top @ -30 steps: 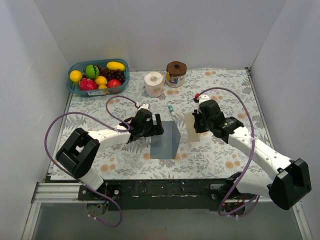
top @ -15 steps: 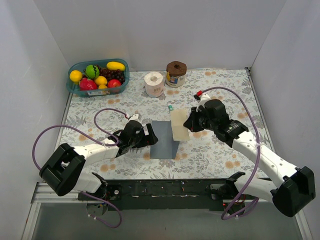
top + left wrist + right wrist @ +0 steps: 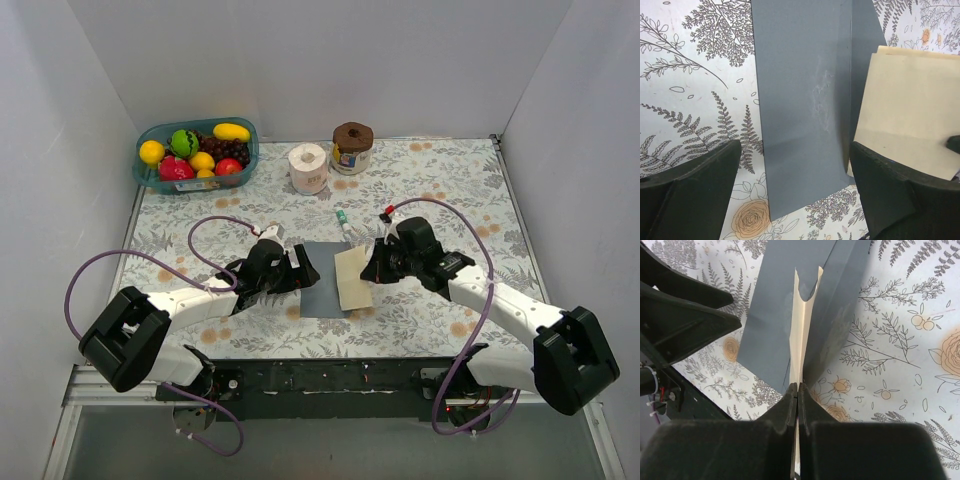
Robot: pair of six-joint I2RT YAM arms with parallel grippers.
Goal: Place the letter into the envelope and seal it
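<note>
Leftward and lower is where my right arm has carried the letter (image 3: 352, 279) over the last second. Its left part now overlaps the right side of the envelope (image 3: 320, 282). On the floral table (image 3: 450, 180) the envelope lies flat between my two arms. My right gripper (image 3: 369, 269) is pinched tight on the letter's edge and holds it tilted. My left gripper (image 3: 306, 274) sits at the envelope's left side, jaws wide apart, gripping nothing.
</note>
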